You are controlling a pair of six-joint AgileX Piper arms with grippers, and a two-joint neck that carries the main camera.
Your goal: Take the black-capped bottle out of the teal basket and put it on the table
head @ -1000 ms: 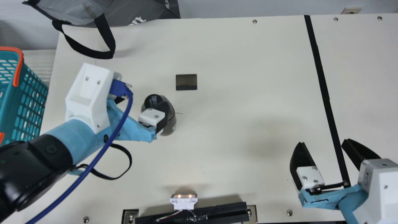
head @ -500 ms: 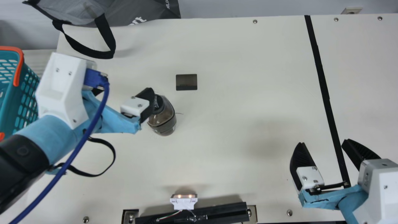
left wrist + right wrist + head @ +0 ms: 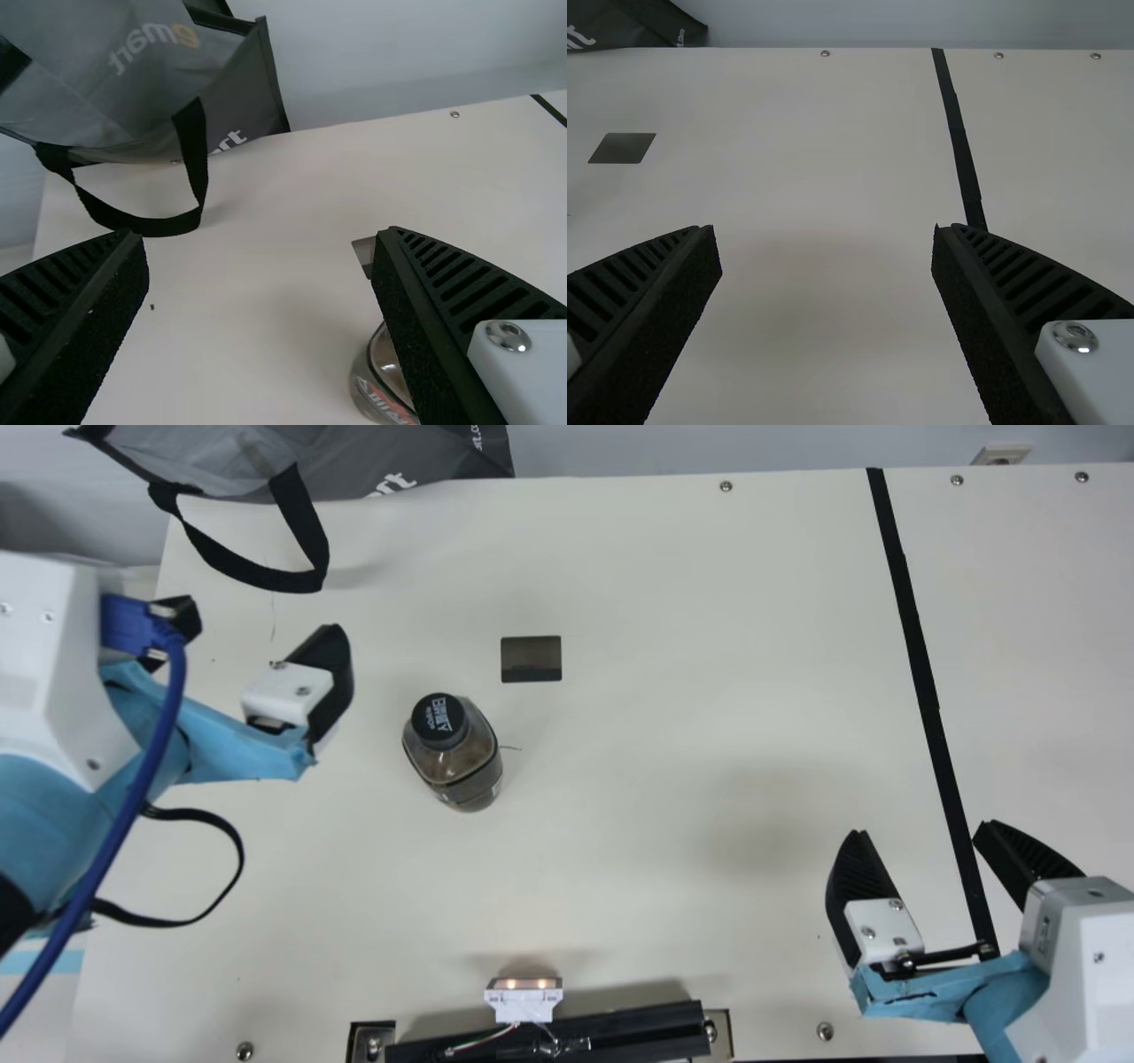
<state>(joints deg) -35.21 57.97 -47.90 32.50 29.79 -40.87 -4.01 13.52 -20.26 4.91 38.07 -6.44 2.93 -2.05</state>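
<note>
1 black-capped bottle is on the table, apparently upright, though the steep view down leaves that less than certain. The left gripper is released and grasps nothing, its 2 jaws spread and clear of the bottle, presumably so that it bears its own weight and is not knocked. The right gripper, also open and unloaded, is well apart towards the near edge, likely because 1 gripper suffices and a 2nd would crowd the work.
</note>
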